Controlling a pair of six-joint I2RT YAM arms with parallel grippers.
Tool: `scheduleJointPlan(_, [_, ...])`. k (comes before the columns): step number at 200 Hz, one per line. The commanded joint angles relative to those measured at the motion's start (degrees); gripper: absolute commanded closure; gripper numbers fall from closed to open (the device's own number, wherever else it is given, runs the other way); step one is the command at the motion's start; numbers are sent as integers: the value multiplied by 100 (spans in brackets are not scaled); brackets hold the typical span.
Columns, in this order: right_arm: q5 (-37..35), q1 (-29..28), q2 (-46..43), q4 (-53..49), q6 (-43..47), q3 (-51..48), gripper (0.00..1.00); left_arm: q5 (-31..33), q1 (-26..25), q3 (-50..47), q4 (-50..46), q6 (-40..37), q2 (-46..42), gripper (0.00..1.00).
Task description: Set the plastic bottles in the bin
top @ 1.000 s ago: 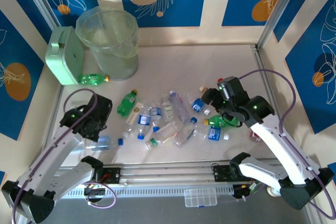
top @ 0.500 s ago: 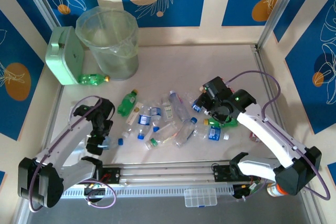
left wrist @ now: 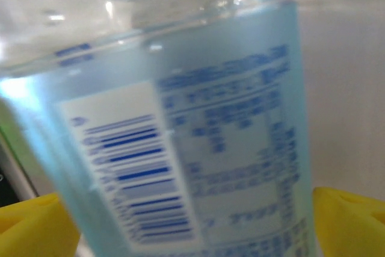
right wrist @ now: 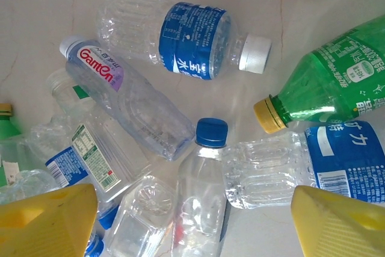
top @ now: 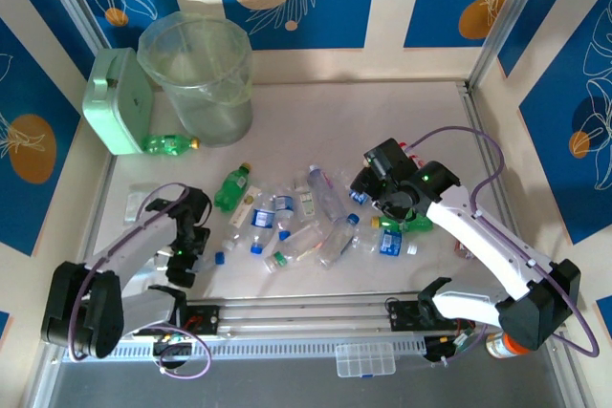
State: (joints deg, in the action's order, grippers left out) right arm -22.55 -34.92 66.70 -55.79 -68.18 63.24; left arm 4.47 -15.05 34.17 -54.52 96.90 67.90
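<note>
While small clear and green plastic bottles (top: 330,236) lie scattered mid-frame | tall round translucent pale-green plastic bin (top: 196,93): upper left, apart | left gripper (top: 184,265): lower left, yellow fingers (left wrist: 36,227) straddling a clear blue-labelled bottle (left wrist: 180,148), grip undeterminable | right gripper (right wrist: 194,224): spread wide above the pile

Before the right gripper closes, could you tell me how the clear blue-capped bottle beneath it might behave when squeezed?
The blue-capped bottle looks empty, so it is probably very light. Its thin clear walls may dent in the right gripper. Lying on its side on the smooth table, it could roll away.
</note>
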Motion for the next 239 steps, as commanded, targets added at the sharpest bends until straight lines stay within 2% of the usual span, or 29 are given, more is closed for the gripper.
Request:
scheduleJointPlan(1, [-139, -6, -81, 1, -63, 3, 17, 27, 73, -7, 126, -113, 45, 14])
scheduleJointPlan(49, [-435, -75, -373, -72, -20, 118, 19, 262, 81, 105, -136, -156, -561, 46])
scheduleJointPlan(85, [-675, -150, -574, -50, 197, 285, 20, 428, 81, 265, -436, -261, -879, 61])
scheduleJointPlan(103, [-919, -302, -626, -64, 487, 452, 19, 546, 79, 582, -533, -679, -1018, 62])
scheduleJointPlan(116, [-1090, -486, -678, 35, 836, 544, 19, 759, 73, 1047, -594, -1240, -1097, 68])
scheduleJointPlan(134, [-1129, -697, -838, 316, 1441, 558, 19, 936, 19, 1798, -326, -2466, -1152, 75])
scheduleJointPlan(146, [-1002, -760, -1042, 659, 1822, 451, 18, 661, -87, 2152, 524, -3816, -1230, 75])
scheduleJointPlan(161, [-492, -762, -1405, 1340, 2378, 167, 19, 40, -210, 2409, 1476, -5201, -1374, 73])
scheduleJointPlan(182, [-190, -762, -1821, 1983, 2680, -163, 19, -903, -260, 2657, 2427, -6277, -1488, 72])
scheduleJointPlan(208, [-150, -725, -1863, 2079, 2907, -110, 19, -1641, -253, 3458, 3020, -6544, -879, 77])
scheduleJointPlan(220, [-138, -711, -1784, 2008, 2982, -13, 19, -1818, -253, 4110, 3144, -6494, -366, 82])
scheduleJointPlan(239, [-116, -692, -1732, 1963, 3053, 95, 19, -2090, -115, 5304, 3170, -6367, 576, 83])
